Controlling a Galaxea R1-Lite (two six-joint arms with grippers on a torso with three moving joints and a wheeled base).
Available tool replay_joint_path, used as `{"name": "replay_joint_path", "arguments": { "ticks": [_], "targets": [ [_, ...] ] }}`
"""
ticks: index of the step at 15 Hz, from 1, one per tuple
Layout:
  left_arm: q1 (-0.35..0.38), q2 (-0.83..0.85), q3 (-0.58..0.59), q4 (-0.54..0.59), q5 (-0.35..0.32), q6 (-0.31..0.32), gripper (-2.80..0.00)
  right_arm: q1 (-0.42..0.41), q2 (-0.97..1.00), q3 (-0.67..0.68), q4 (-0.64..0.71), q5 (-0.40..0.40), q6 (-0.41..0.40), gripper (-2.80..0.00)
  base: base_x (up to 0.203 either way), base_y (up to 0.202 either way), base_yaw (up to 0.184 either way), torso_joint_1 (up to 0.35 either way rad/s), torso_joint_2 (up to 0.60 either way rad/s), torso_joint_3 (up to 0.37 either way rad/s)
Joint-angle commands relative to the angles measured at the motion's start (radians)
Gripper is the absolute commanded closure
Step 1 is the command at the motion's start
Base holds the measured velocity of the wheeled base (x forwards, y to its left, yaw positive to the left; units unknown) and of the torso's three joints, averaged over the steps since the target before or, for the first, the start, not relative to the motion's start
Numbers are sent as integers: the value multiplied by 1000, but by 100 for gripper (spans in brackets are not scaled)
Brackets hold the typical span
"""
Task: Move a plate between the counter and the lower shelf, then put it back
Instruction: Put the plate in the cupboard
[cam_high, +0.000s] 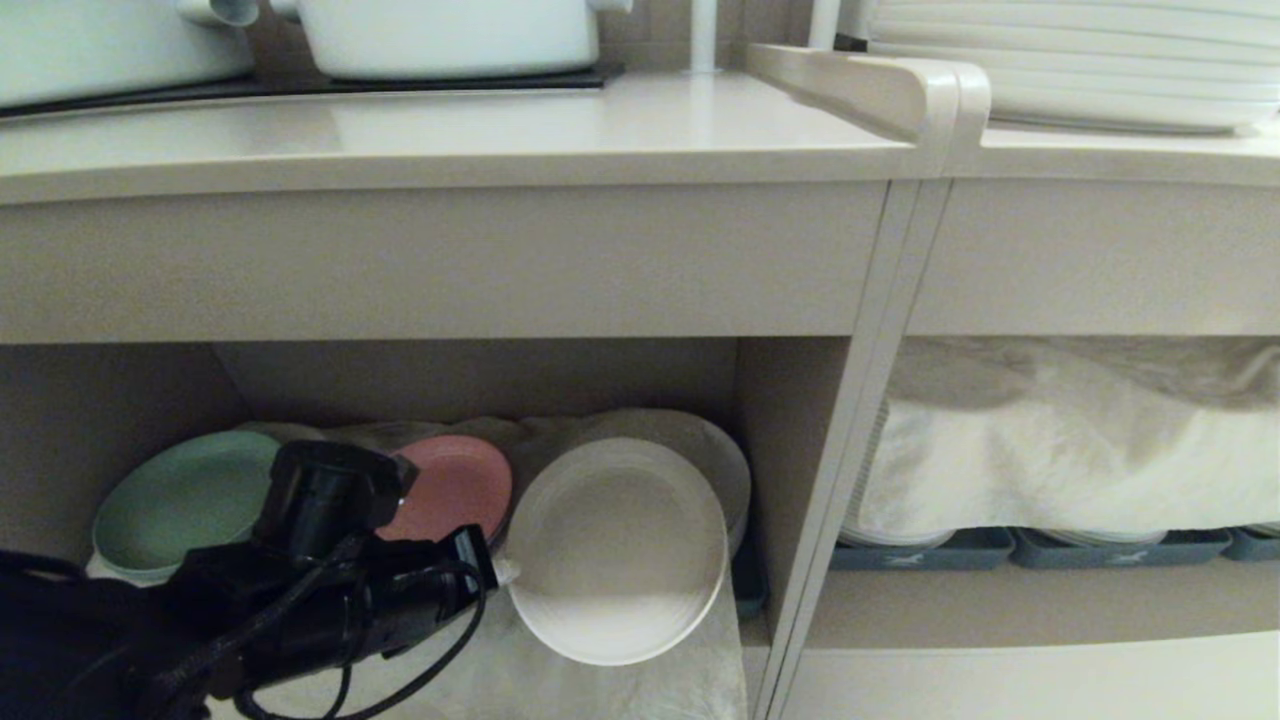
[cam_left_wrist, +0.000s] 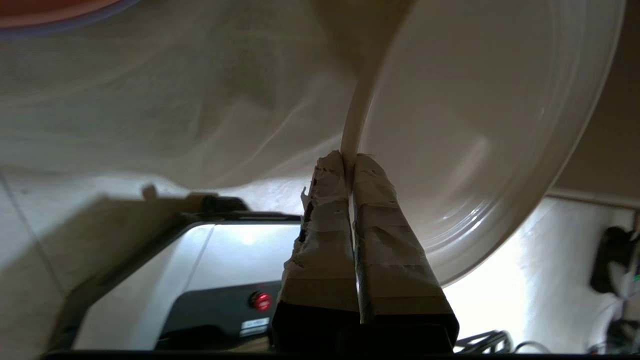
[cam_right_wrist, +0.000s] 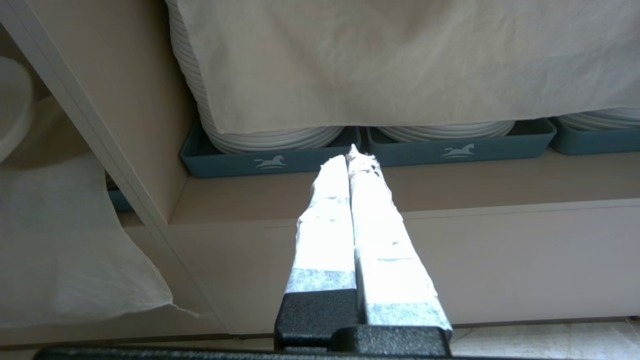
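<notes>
Cream plate (cam_high: 618, 550) is off the cloth, tilted face-out, low centre of the head view at the mouth of the lower shelf (cam_high: 480, 380). Left claw (cam_high: 497, 572) is clamped on its left rim; the wrist view shows both taped fingers (cam_left_wrist: 385, 225) pinching the edge. Pink plate (cam_high: 455, 485) and green plate (cam_high: 180, 500) sit behind, lower left.

Looks like the put-away step. Next: set it in the lower shelf beside the other plates and let go. Right claw (cam_right_wrist: 354, 156) is idle, fingers together.
</notes>
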Motion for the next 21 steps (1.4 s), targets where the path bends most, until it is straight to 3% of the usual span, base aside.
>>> {"name": "replay_joint_path", "arguments": {
  "ticks": [1,9,13,21],
  "targets": [
    [-1,50,-44,7,1,-45,0,0,1,0,0,0,1,0,0,0,0,0,0,0],
    [0,119,-97,83,13,-51,0,0,1,0,0,0,1,0,0,0,0,0,0,0],
    [0,160,-219,188,18,-94,0,0,1,0,0,0,1,0,0,0,0,0,0,0],
    [0,262,-336,189,38,-183,0,0,1,0,0,0,1,0,0,0,0,0,0,0]
  ]
}}
